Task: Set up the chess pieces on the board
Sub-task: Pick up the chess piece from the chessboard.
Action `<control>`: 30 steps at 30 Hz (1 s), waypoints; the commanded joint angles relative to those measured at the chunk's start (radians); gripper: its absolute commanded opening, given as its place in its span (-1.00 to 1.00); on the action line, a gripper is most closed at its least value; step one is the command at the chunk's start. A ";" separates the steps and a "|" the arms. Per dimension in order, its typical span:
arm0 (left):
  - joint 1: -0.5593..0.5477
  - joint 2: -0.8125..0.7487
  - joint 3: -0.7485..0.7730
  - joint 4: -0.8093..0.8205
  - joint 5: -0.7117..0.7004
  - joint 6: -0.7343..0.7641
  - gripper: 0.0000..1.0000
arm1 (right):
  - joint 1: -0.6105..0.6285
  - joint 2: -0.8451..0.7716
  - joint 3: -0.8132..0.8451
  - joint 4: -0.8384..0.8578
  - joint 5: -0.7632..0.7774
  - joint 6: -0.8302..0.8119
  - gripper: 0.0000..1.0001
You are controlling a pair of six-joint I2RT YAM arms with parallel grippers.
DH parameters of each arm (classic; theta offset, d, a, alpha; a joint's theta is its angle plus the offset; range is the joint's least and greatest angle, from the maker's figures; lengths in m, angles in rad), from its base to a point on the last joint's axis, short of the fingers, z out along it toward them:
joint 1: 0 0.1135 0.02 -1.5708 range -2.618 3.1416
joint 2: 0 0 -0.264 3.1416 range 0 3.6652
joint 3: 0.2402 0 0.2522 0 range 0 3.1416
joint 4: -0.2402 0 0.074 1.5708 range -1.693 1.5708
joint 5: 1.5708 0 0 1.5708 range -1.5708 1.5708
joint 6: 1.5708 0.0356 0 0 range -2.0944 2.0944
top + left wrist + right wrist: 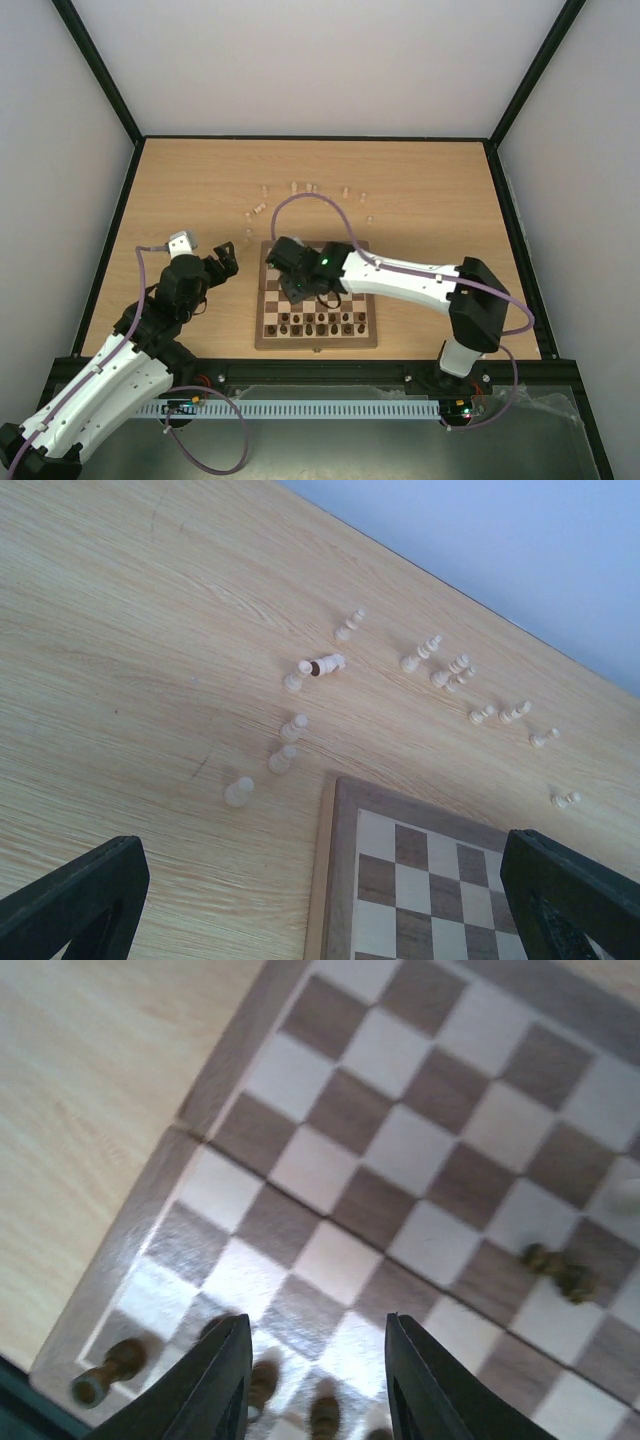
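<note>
The board (266,338) lies at the table's middle front. Several dark brown pieces (322,322) stand in its two near rows. Several pale cream pieces (310,188) are scattered on the tabletop beyond it. My left gripper (226,263) is open and empty, left of the board's far-left corner. In the left wrist view that corner (345,870) lies between the spread fingers (85,900), with pale pieces (240,791) just beyond, one lying down (322,666). My right gripper (292,282) is open and empty, hovering over the board's left half. The right wrist view shows dark pieces (262,1385) under it.
Black frame rails (110,220) border the wooden tabletop on the left, back and right. A purple cable (310,200) loops over the right arm above the board's far edge. A white cable duct (300,409) runs along the front edge.
</note>
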 commanded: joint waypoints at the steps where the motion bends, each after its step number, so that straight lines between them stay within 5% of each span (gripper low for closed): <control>1: 0.005 -0.005 0.017 -0.012 -0.018 0.002 0.99 | -0.084 -0.060 -0.063 -0.045 0.018 -0.049 -0.25; 12: 0.004 -0.005 0.017 -0.009 -0.016 0.006 0.99 | -0.291 -0.080 -0.144 0.009 -0.066 -0.155 -0.25; 30: 0.004 -0.003 0.007 -0.006 -0.021 0.005 0.99 | -0.314 0.024 -0.158 0.045 -0.128 -0.223 -0.35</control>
